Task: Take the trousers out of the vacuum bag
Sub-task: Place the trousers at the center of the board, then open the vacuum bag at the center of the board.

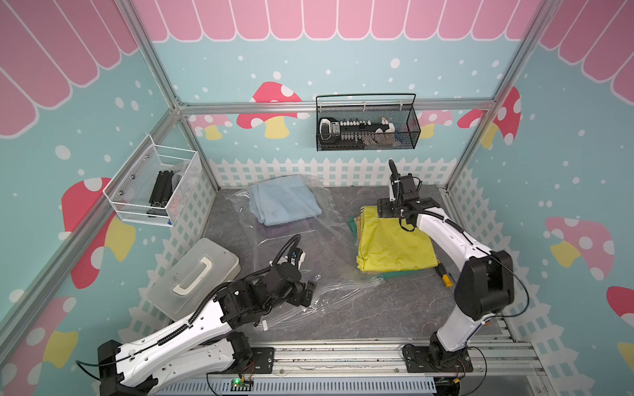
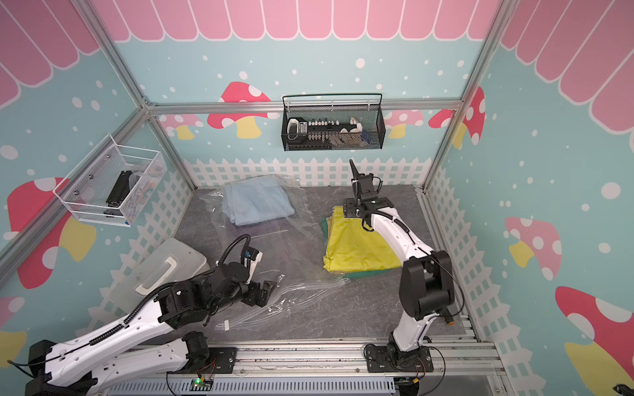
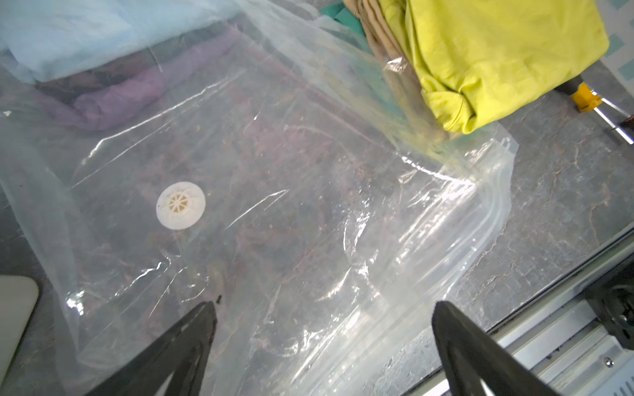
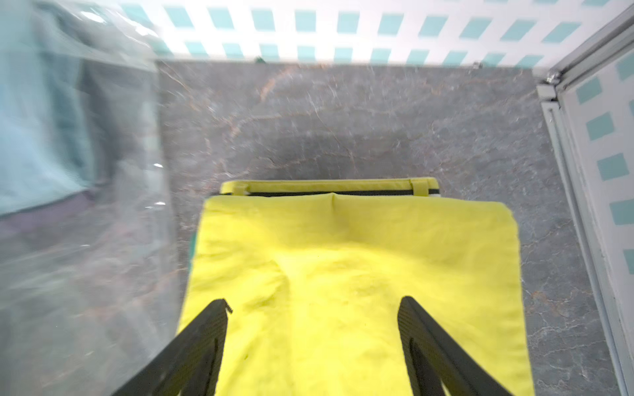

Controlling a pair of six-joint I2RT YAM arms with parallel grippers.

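The vacuum bag point(image 1: 295, 247) point(image 2: 274, 240) lies crumpled across the middle of the table, with a white valve point(image 3: 180, 205) on it. Light blue trousers point(image 1: 283, 200) point(image 3: 85, 31) lie inside at its far end, over purple trousers point(image 3: 137, 89). Outside the bag, to the right, yellow trousers point(image 1: 391, 243) point(image 4: 343, 274) top a stack with tan trousers point(image 3: 384, 44) and dark green trousers point(image 1: 387, 275). My left gripper point(image 1: 307, 293) point(image 3: 326, 307) hangs open over the bag near its zip edge, holding nothing. My right gripper point(image 1: 387, 210) point(image 4: 313, 303) is moving, open, well above the yellow trousers.
A translucent box with a white handle point(image 1: 195, 274) sits at the left, by my left arm. The bag's white slider clip point(image 1: 265, 325) lies near the front rail point(image 1: 343, 356). A yellow-handled tool point(image 1: 446, 278) lies right of the stack. Wire baskets point(image 1: 154, 185) point(image 1: 367, 127) hang on the walls.
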